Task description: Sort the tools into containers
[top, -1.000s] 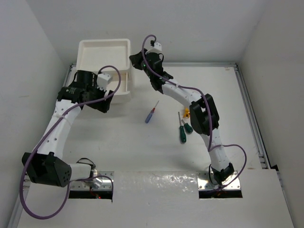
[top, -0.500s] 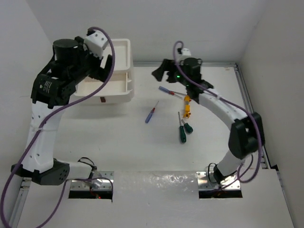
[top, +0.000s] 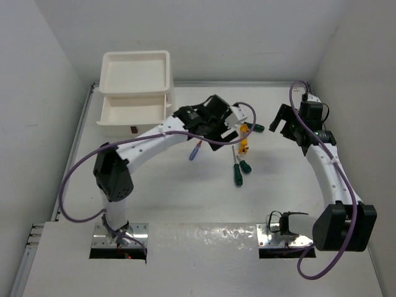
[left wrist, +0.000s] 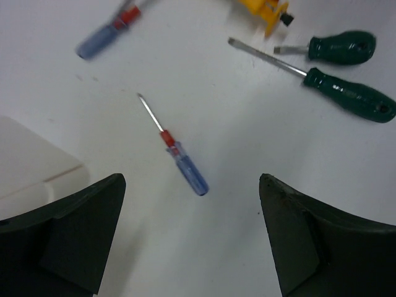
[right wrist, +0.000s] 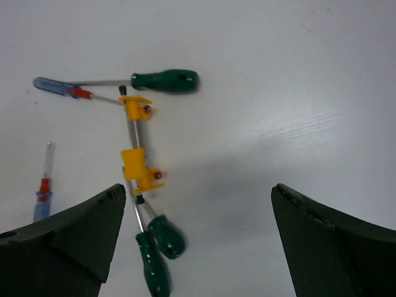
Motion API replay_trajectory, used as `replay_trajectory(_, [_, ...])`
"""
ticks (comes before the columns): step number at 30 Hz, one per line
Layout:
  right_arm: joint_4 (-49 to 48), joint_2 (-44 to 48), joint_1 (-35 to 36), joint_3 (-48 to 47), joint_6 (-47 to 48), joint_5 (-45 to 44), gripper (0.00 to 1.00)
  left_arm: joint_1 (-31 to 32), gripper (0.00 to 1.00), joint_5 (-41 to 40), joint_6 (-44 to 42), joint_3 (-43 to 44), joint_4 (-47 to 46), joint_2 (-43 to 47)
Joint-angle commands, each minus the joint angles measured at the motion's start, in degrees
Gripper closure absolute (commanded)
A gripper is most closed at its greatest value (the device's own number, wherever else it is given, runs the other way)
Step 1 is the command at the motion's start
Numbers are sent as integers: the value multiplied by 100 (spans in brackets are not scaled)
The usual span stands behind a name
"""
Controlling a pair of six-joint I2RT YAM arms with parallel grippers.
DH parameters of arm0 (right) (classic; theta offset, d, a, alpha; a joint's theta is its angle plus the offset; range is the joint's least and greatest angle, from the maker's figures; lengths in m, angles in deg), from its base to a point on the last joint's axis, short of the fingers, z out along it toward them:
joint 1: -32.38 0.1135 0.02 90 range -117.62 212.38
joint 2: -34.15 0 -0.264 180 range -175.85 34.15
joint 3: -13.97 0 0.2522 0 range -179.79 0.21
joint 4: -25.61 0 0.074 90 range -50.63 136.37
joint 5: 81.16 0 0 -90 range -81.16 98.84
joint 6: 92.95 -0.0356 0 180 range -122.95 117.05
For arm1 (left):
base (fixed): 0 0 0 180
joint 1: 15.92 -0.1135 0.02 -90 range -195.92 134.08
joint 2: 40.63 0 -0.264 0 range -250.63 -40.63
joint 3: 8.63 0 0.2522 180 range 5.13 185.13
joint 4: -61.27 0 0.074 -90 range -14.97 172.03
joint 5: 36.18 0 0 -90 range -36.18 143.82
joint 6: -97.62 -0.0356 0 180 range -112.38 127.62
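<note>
Left gripper (top: 216,137) over tool cluster, jaw gap unreadable from above. Blue-red screwdriver (top: 195,150) pokes out just beside its jaws, on arm-base side. Yellow-orange tool (top: 245,141) and lone green screwdriver (top: 256,128) lie between left jaws and right gripper (top: 279,124). Green pair (top: 239,170) near left jaws, touching neither gripper. White container (top: 136,55) with one drawer (top: 117,125) open, well apart from both sets of jaws

White arms (top: 151,137), black joints (top: 112,176), purple cables (top: 62,198)

A white table (top: 185,198), metal rail (top: 266,83) along its far edge, sits between white walls (top: 247,37)
</note>
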Motion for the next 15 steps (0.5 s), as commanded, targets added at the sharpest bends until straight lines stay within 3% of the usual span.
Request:
replay_trajectory(1, [512,230,-73,72,278,-259,1,-109,14,248,639,-476,-885,-95])
replay_trajectory(8, [609,239,-73,213,366,-101,1,-504,18,319,1588,-627,-992,-1088])
replay_trajectory(15, [504,388,-73,450,384,-75,2,-760,19,125,1782,-786,-1036,-1729])
